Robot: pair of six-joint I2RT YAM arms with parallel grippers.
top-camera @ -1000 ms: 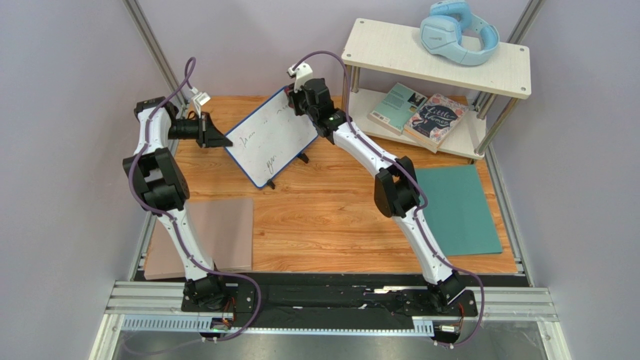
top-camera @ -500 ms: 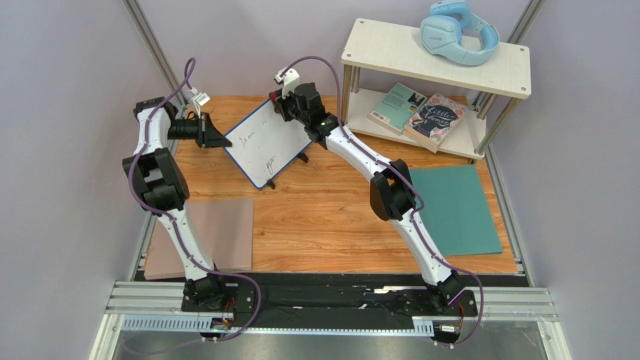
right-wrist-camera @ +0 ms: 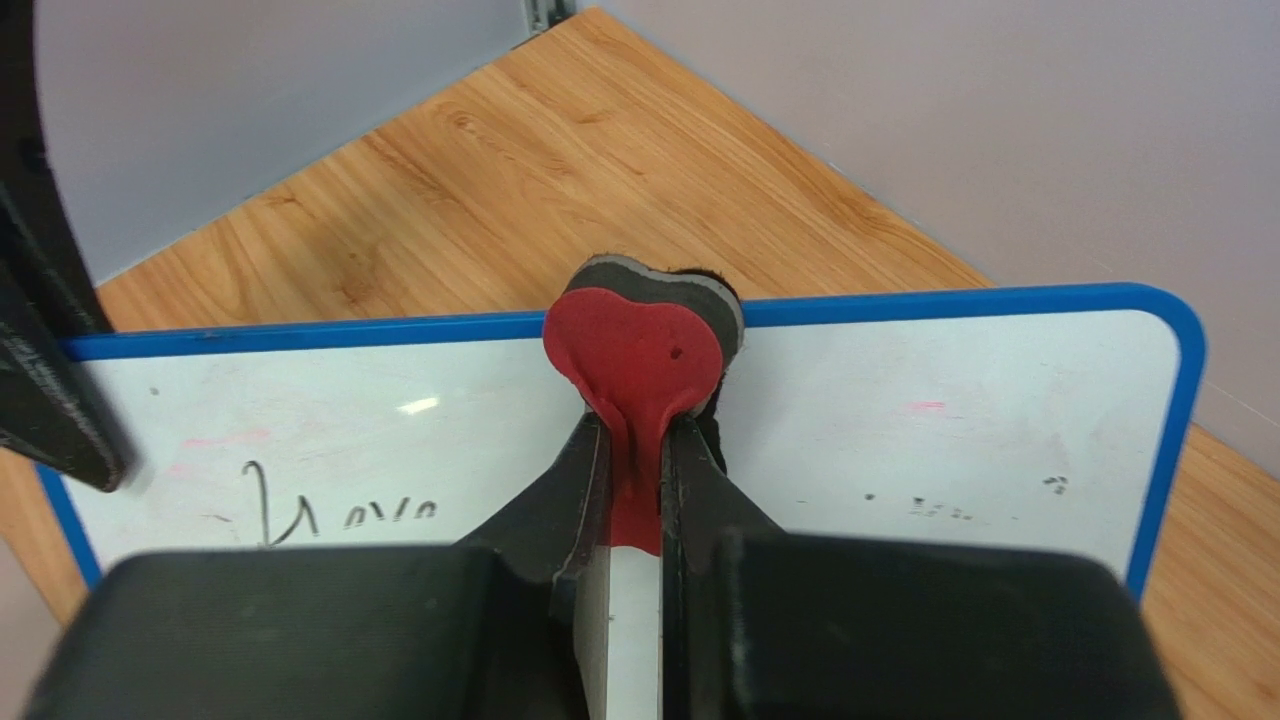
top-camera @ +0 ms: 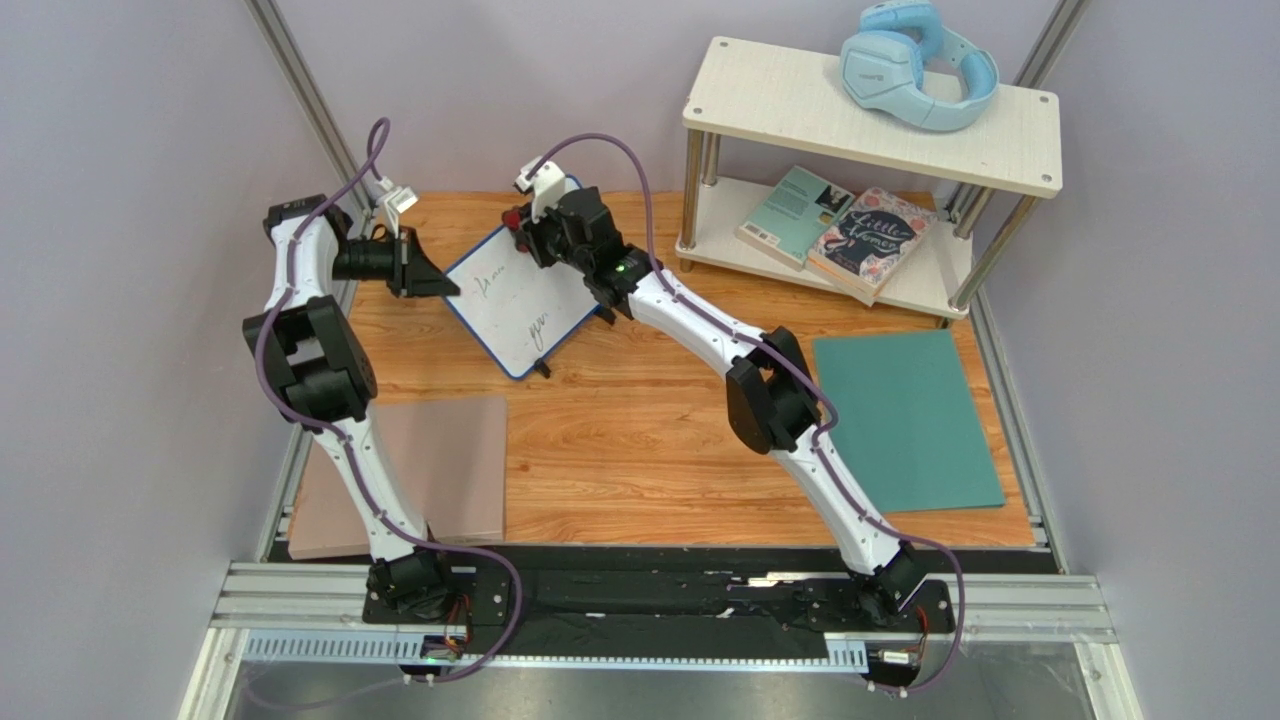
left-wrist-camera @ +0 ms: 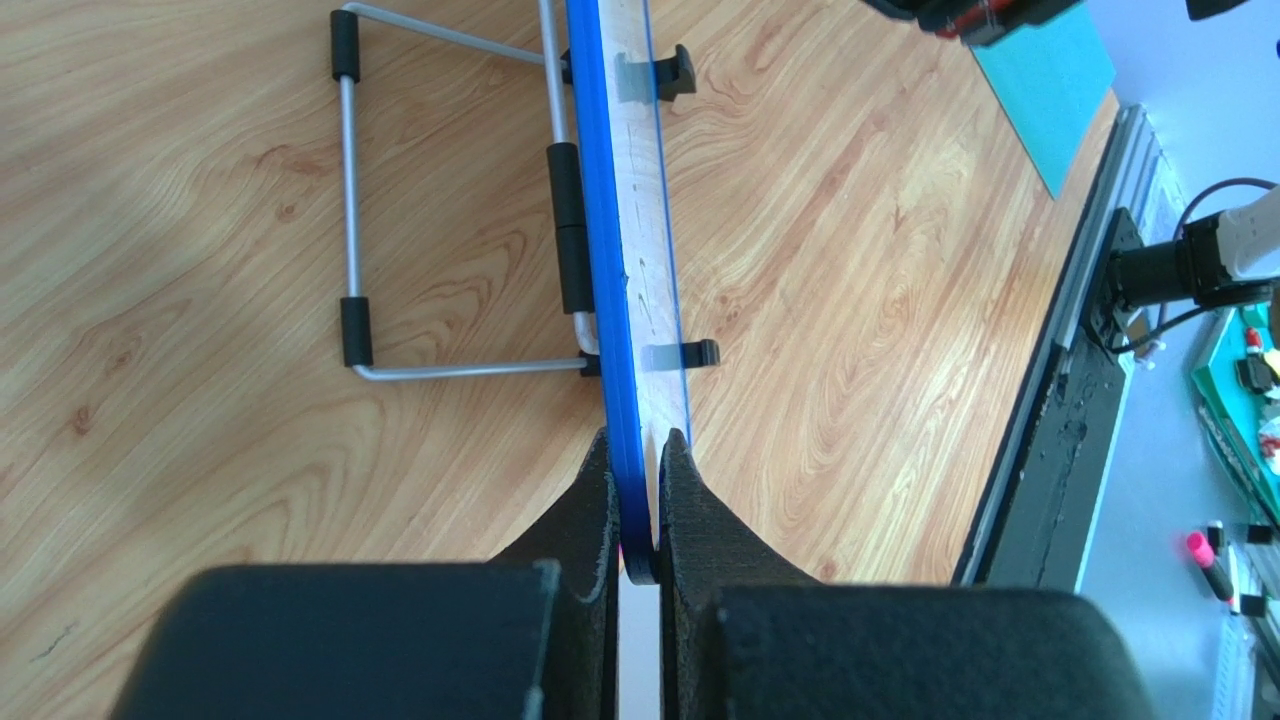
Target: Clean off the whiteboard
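Observation:
The whiteboard [top-camera: 519,312] stands tilted on the wooden table at the back left, blue-framed, with black handwriting [top-camera: 489,278] on its left part. My left gripper [top-camera: 446,282] is shut on the board's left edge; in the left wrist view the blue frame [left-wrist-camera: 616,270] runs between its pads, with the gripper [left-wrist-camera: 637,450] clamped on it. My right gripper [top-camera: 519,233] is shut on a red heart-shaped eraser [right-wrist-camera: 643,353] pressed against the board's face [right-wrist-camera: 932,413] near the top edge. Writing [right-wrist-camera: 323,513] shows left of the eraser; the right side holds only faint specks.
A white two-level shelf [top-camera: 962,143] at the back right carries blue headphones [top-camera: 917,63] and two books [top-camera: 842,228]. A teal mat [top-camera: 909,420] lies at right, a pinkish-brown mat [top-camera: 451,465] at front left. The board's wire stand [left-wrist-camera: 353,225] rests behind it.
My right gripper has slid the eraser leftward along the board's top, and the writing on the upper right part is gone. The left gripper has kept its hold.

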